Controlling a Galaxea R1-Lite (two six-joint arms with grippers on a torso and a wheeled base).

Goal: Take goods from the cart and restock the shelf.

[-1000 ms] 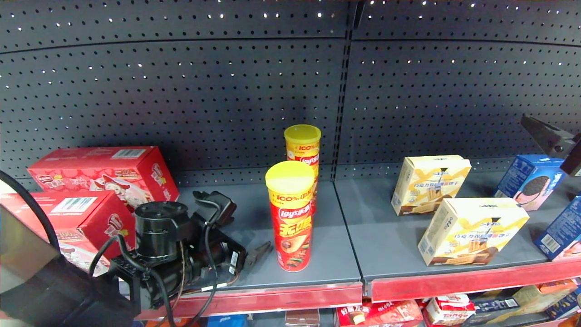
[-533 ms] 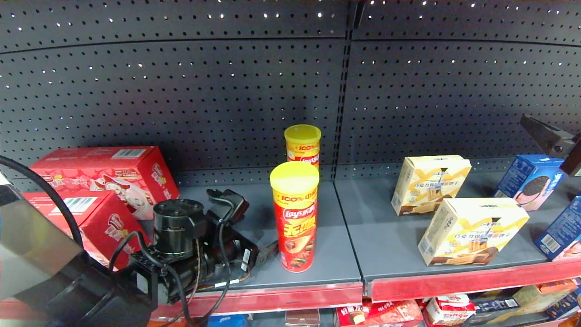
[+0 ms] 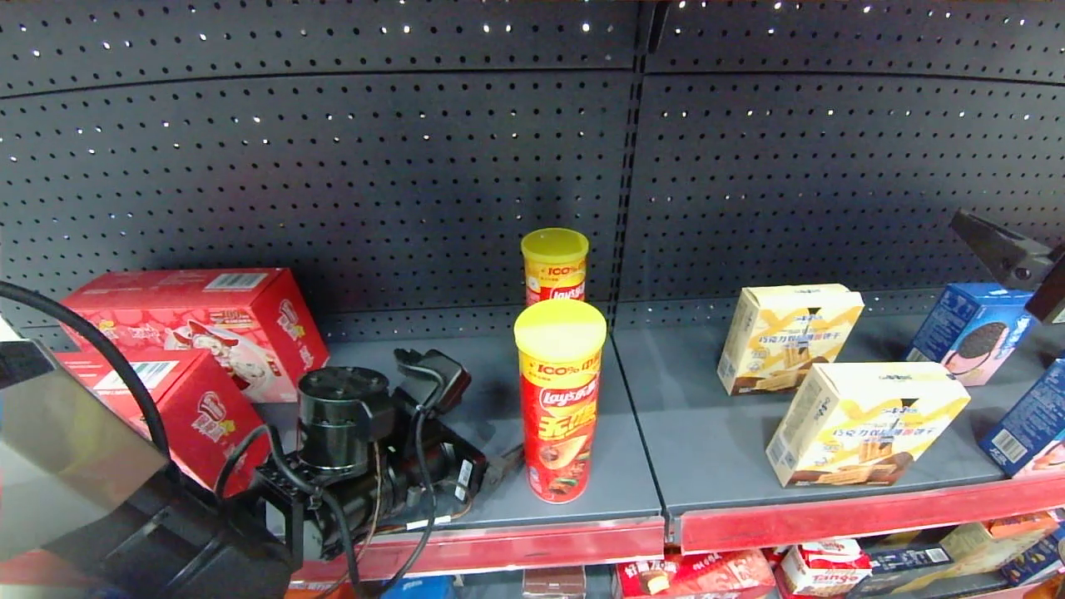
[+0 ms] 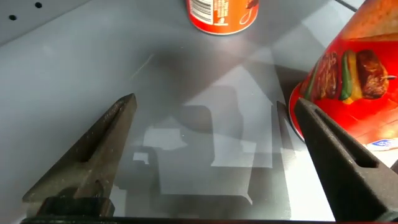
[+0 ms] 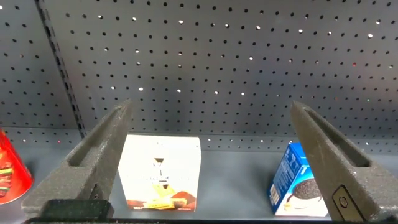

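On the shelf, two red boxes sit far left; the left gripper lies low over the board, spread wide, gripping nothing; the front can stands upright, lid up, near the front lip, just beside one finger; the rear can, also upright, stands by the pegboard; two yellow boxes; two blue boxes; the right gripper hangs wide open, empty.
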